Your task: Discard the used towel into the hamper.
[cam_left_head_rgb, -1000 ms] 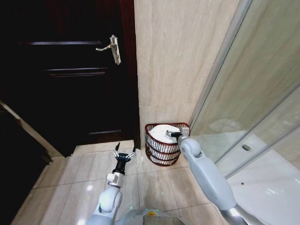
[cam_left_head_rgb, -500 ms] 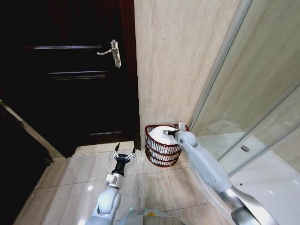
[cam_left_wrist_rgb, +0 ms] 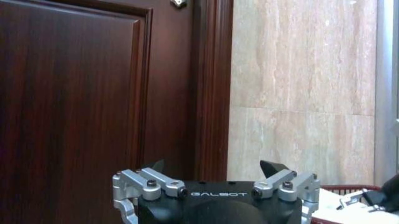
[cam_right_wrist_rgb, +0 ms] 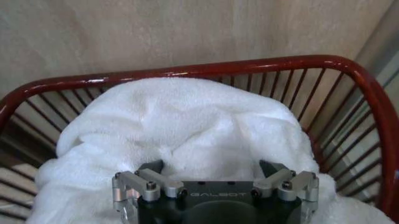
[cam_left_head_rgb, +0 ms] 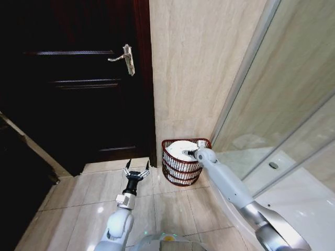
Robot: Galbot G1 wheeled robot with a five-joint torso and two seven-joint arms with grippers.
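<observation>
Fluffy towel (cam_right_wrist_rgb: 187, 130) (white terry) fills wire hamper (cam_right_wrist_rgb: 349, 88).

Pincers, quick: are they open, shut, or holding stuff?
Left pincer: open, holding nothing, above the floor.
Right pincer: open, over the towel in the hamper.

Grey-white tubular arms, black left hand (cam_left_head_rgb: 136, 169) with silver screwed knuckles, white "GALBOT" lettering

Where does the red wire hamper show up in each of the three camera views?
Head view: the dark red open-weave wire hamper stands on the floor by the beige wall.
Left wrist view: a sliver of its rim at the lower right corner.
Right wrist view: rim and bars ringing the frame.
Shared landmark: the white terry towel inside.
</observation>
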